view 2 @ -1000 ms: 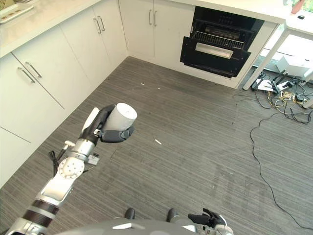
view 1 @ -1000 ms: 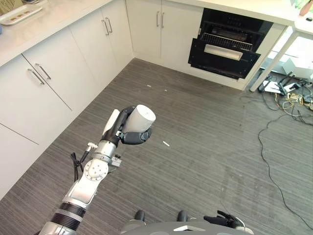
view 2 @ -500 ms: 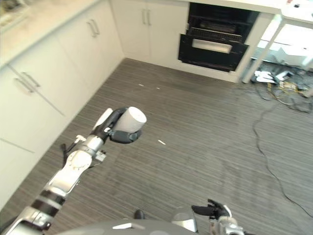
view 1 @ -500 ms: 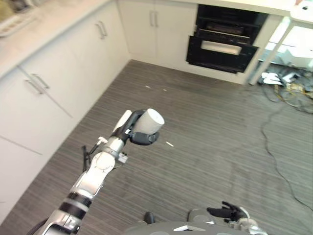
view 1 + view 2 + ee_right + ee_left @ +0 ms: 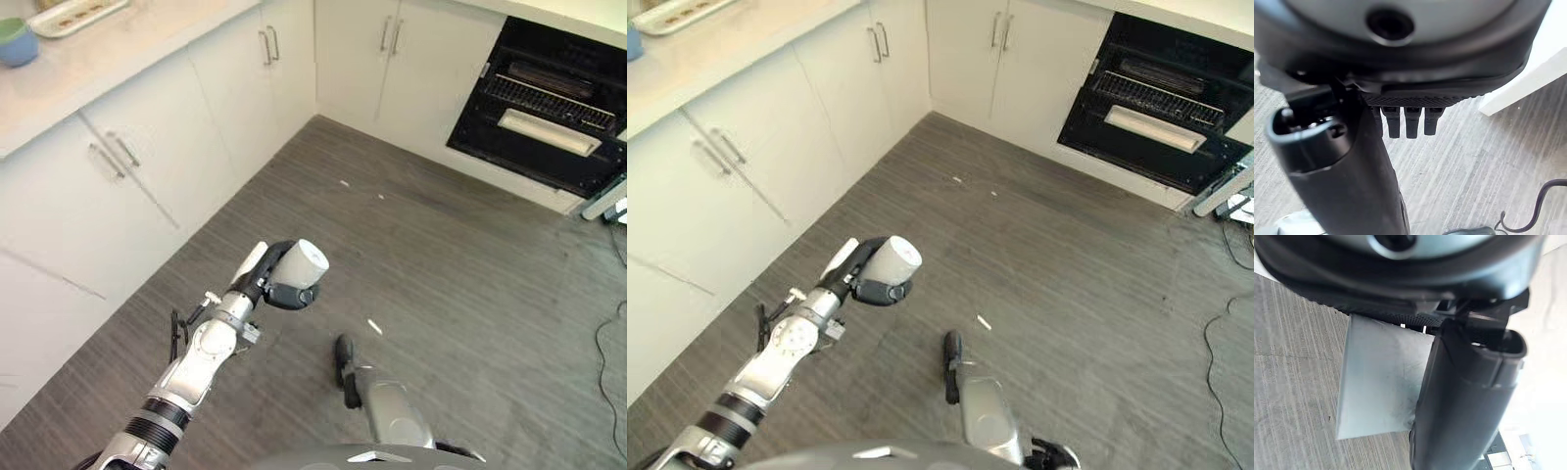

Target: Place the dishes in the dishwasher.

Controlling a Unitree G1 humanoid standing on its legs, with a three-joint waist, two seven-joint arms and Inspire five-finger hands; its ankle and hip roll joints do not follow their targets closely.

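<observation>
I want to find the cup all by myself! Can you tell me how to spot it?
Start at the long white cabinets, then look down to the grey striped floor in front of them. A silver arm rises there, and its dark left hand is curled round the cup. It is the one plain white cylinder held up in the air.

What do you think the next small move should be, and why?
Probably keep carrying the white cup toward the open dishwasher: the left hand is curled round it over bare floor, well short of the rack. The right hand holds nothing, fingers relaxed.
</observation>
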